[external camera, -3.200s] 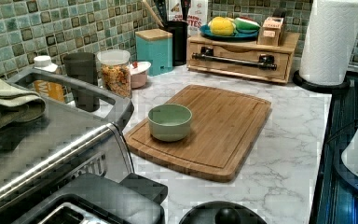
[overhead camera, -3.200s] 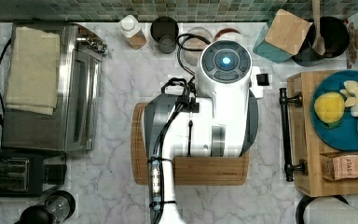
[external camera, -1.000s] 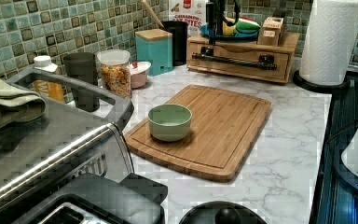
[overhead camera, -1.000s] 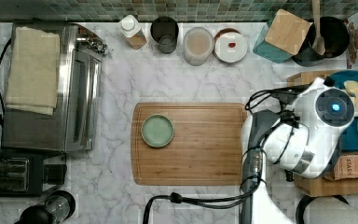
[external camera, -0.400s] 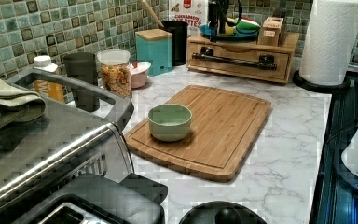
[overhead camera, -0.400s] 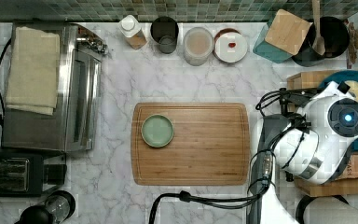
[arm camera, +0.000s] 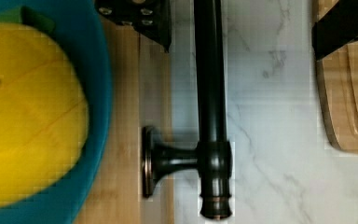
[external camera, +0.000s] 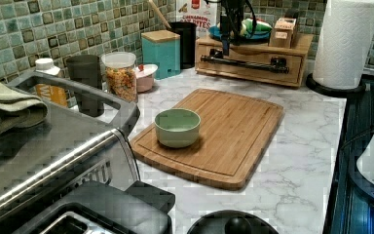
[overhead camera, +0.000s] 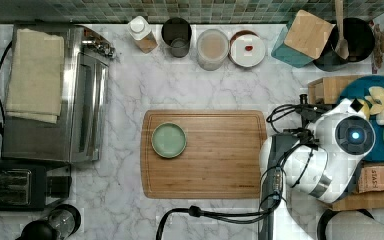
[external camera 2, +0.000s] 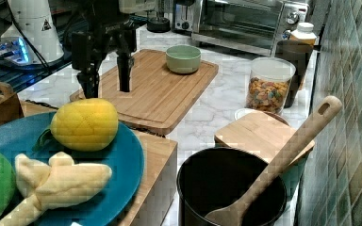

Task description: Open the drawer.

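Marble counter (external camera: 297, 161), gripper (external camera 2: 107, 88) down at the drawer (external camera: 253, 75).
Nearest in the left view, steel oven (external camera: 53, 146) with folded towel (external camera: 5, 109) on top; just past it, green bowl (external camera: 177, 127) sitting on the board (external camera: 233, 131); farther back, beyond the board's far edge, drawer against the tiled wall beside a paper roll (external camera: 348, 39), carrying a blue plate (arm camera: 98, 93) with a lemon (external camera 2: 85, 123). Over the drawer front, fingers spread apart, straddling the black handle (arm camera: 209, 93) near one post, with bare gaps on both sides of the bar in the wrist view.
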You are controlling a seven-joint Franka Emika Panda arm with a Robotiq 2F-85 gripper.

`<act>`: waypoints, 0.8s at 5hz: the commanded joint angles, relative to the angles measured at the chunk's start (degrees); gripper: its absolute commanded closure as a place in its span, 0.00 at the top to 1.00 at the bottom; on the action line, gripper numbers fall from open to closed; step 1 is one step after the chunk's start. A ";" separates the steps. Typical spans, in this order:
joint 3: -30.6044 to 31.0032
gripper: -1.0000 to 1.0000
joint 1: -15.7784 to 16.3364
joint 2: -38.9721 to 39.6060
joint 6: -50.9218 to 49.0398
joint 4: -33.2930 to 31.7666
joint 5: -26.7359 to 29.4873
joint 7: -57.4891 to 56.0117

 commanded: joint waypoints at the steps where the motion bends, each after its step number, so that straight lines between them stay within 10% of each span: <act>1: -1.75 1.00 -0.52 -0.46 11.68 -8.24 -1.28 5.27; 4: -1.19 1.00 -0.99 4.38 18.90 -9.26 -2.53 6.34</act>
